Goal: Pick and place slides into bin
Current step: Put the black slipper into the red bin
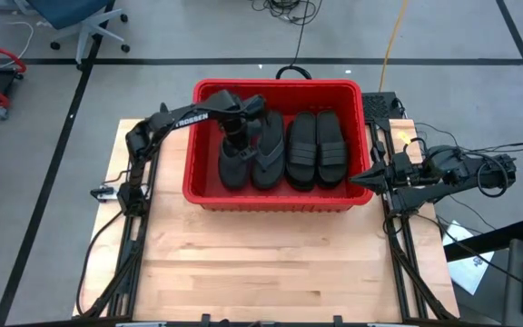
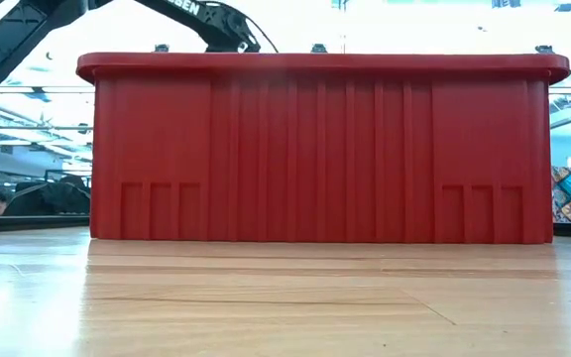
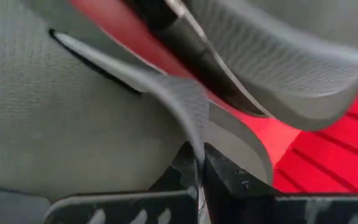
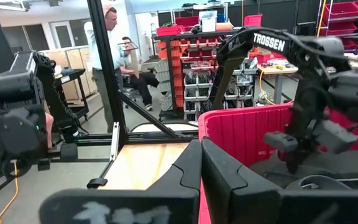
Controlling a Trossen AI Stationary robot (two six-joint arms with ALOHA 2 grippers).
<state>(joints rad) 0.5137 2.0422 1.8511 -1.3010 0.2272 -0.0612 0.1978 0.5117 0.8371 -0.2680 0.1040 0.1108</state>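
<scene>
Seen from above: red bin (image 1: 277,195) at the far middle of a wooden table (image 1: 280,263). Inside the bin, two dark flip-flops and two dark slides (image 1: 284,150) lying side by side, toes toward the bin's far wall. Left gripper (image 1: 235,136) reaching down into the bin over the two flip-flops nearest its left wall. In the left wrist view only: fingers (image 3: 188,168) pressed together, pinching a thin grey strap (image 3: 182,102) of a flip-flop, red bin floor showing beside it. Right gripper (image 1: 361,179) waiting just outside the bin's right wall, fingertips meeting. In the low view, only the bin's ribbed front wall (image 2: 320,149), contents hidden. In the right wrist view, people (image 4: 114,46) in the room beyond the bin.
</scene>
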